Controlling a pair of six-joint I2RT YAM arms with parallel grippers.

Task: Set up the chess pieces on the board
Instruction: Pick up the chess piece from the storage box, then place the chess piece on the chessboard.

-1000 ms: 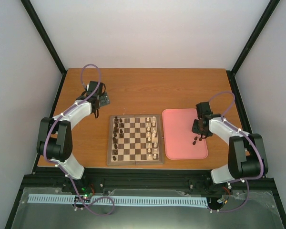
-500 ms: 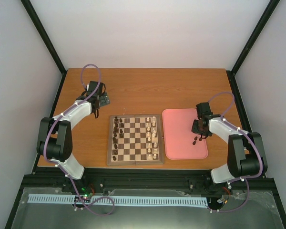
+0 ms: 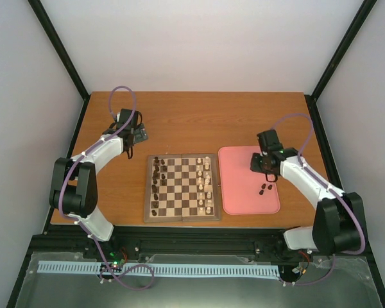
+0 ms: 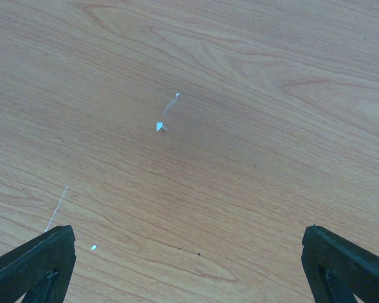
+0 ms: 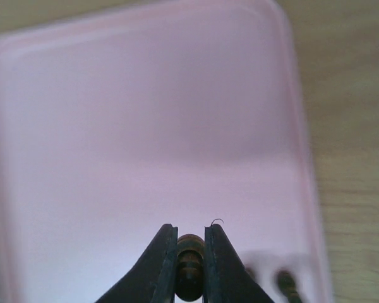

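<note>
**A:** Well, what carries everything?

**B:** One wooden desk (image 3: 192, 115), of orange-brown colour. The board (image 3: 182, 219) lies on it near the arm bases. It is square and checkered, with a tan border.

**A:** And beside the board?

**B:** Just beside it, on the right, lies the pink tray (image 3: 234, 202) with rounded corners. If the two touch, I cannot tell.

**A:** Where are the claws?

**B:** The left claw (image 4: 189, 271) hangs over bare desk, well apart from the board and beyond its far left corner. Its fingers stand wide and nothing is between them. The right claw (image 5: 190, 237) is over the tray, at the far right part of it. Its fingers are pressed together on one dark piece (image 5: 189, 274), which stands upright between them. This piece does not touch the tray.

**A:** And the small things?

**B:** The dark chess pieces (image 3: 156, 174) stand on the left columns of the board. The cream pieces (image 3: 207, 183) stand on the right columns. The three loose dark pieces (image 3: 265, 188) rest on the tray, close to each other, a little nearer to the arm bases than the right claw. They are too small to tell their kind.
</note>
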